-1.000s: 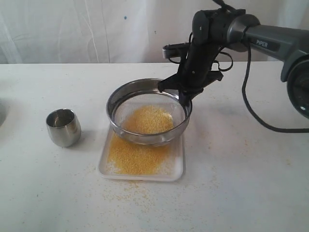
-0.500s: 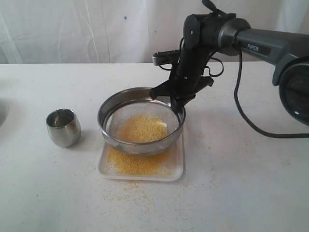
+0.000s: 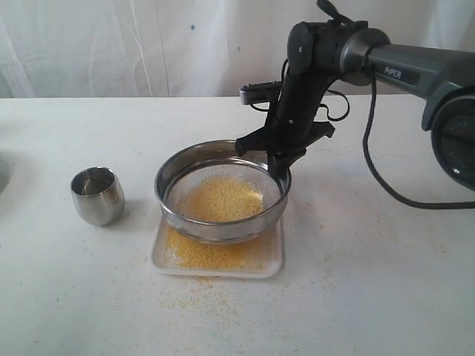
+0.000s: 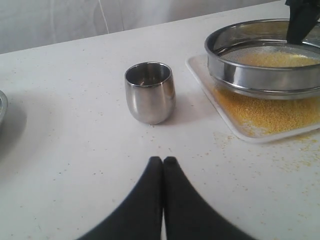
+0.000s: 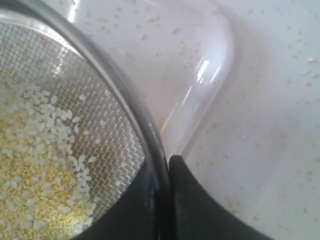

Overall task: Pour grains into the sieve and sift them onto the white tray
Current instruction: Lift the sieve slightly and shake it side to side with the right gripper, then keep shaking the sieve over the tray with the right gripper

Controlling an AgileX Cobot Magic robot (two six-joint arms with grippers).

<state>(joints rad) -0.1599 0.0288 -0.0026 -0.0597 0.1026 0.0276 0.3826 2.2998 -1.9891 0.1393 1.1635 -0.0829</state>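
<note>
The round steel sieve (image 3: 215, 222) hangs just above the white tray (image 3: 273, 261), with yellow grains (image 3: 221, 199) heaped on its mesh and more grains (image 3: 197, 254) spread on the tray below. My right gripper (image 3: 278, 167) is shut on the sieve's far right rim (image 5: 150, 145), one finger inside, one outside. In the right wrist view pale and golden grains (image 5: 35, 165) lie on the mesh and the tray's corner (image 5: 210, 80) shows beyond the rim. My left gripper (image 4: 163, 161) is shut and empty, low over the table, facing the sieve (image 4: 265, 75) and tray (image 4: 235, 127).
A small rounded steel cup (image 3: 97, 195) stands upright and empty left of the tray, also in the left wrist view (image 4: 149, 92). Stray grains (image 3: 200, 297) are scattered on the white table in front of the tray. A black cable (image 3: 386, 178) trails behind the right arm.
The right gripper has swung the sieve left and then slightly back to the right over the tray, lower than a second ago. More grains now lie under it.
</note>
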